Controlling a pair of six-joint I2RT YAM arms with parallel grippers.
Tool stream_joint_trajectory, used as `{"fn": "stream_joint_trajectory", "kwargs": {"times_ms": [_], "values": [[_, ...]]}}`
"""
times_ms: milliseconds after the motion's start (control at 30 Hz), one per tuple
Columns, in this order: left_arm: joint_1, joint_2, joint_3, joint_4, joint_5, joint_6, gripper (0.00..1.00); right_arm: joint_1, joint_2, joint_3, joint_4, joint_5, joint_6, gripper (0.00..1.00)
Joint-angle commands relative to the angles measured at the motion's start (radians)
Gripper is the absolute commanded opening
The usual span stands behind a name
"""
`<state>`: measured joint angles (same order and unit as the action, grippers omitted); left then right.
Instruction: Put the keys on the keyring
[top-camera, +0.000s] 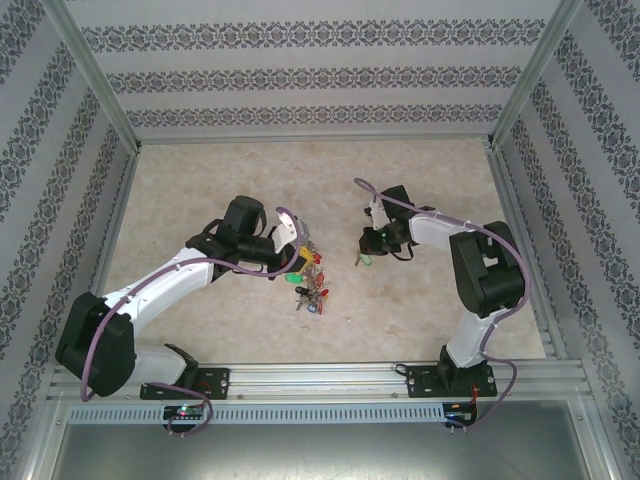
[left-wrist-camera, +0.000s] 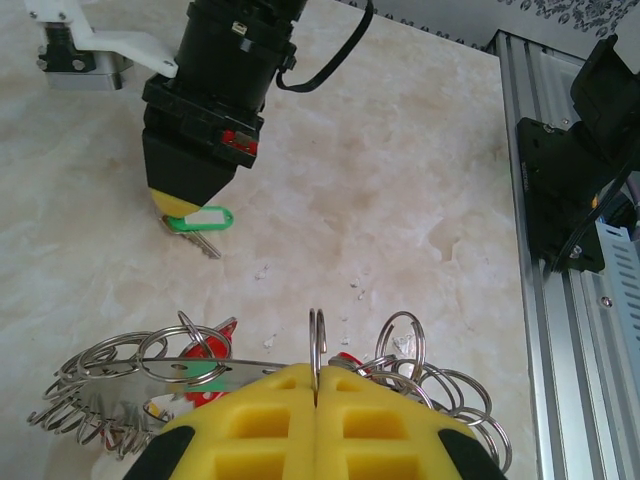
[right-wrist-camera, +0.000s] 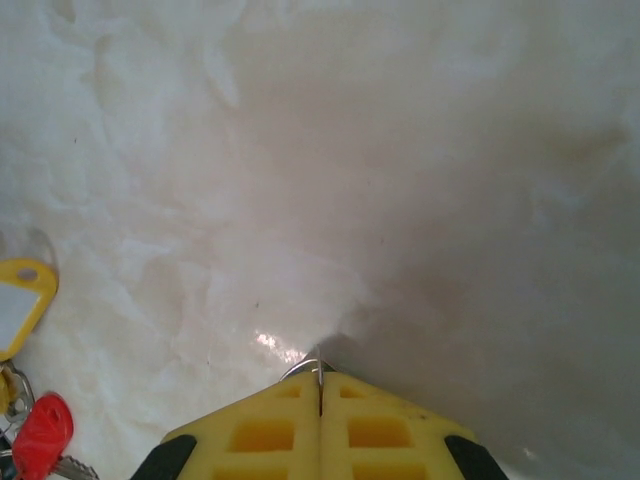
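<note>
Gap between the two tools is what the coming move turns on: in the top view the green-tagged key (top-camera: 363, 259) hangs at the right tool (top-camera: 366, 250), just to the right of the keyring (top-camera: 310, 280) and apart from it, with bare counter (top-camera: 420, 320) between; the right arm carries the key, the left arm is at the ring. From the left wrist the key lies ahead and to the left of the left tool (left-wrist-camera: 317, 375); its green tag sticks out sideways from the right tool's tip and its blade slants down toward the counter (whether the blade touches the surface I cannot tell). The left tool's yellow pads (left-wrist-camera: 260, 420) are pressed together on the wire of the keyring, which stands upright and edge-on between them; the bunch of small rings and tagged keys (left-wrist-camera: 190, 365) spills to either side. The right tool's pads are likewise pressed together, pinching a thin sliver of metal at their tips, most likely the key's own small loop; the key probably has to travel leftward to meet the ring.
</note>
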<state>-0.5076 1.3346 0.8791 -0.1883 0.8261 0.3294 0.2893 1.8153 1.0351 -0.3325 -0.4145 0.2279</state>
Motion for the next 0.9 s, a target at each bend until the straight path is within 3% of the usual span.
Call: {"fn": "stream_joint_trajectory", "kwargs": {"times_ms": [0, 367, 867], "values": [[-0.015, 0.006, 0.023, 0.009, 0.013, 0.020, 0.00, -0.018, 0.039, 0.040, -0.029, -0.038, -0.020, 0.11], [-0.014, 0.009, 0.028, 0.002, 0.013, 0.028, 0.00, -0.026, 0.056, 0.060, -0.013, -0.067, -0.002, 0.19], [-0.017, 0.013, 0.032, 0.010, 0.015, 0.020, 0.00, -0.030, 0.087, 0.098, -0.022, -0.065, -0.013, 0.22]]}}
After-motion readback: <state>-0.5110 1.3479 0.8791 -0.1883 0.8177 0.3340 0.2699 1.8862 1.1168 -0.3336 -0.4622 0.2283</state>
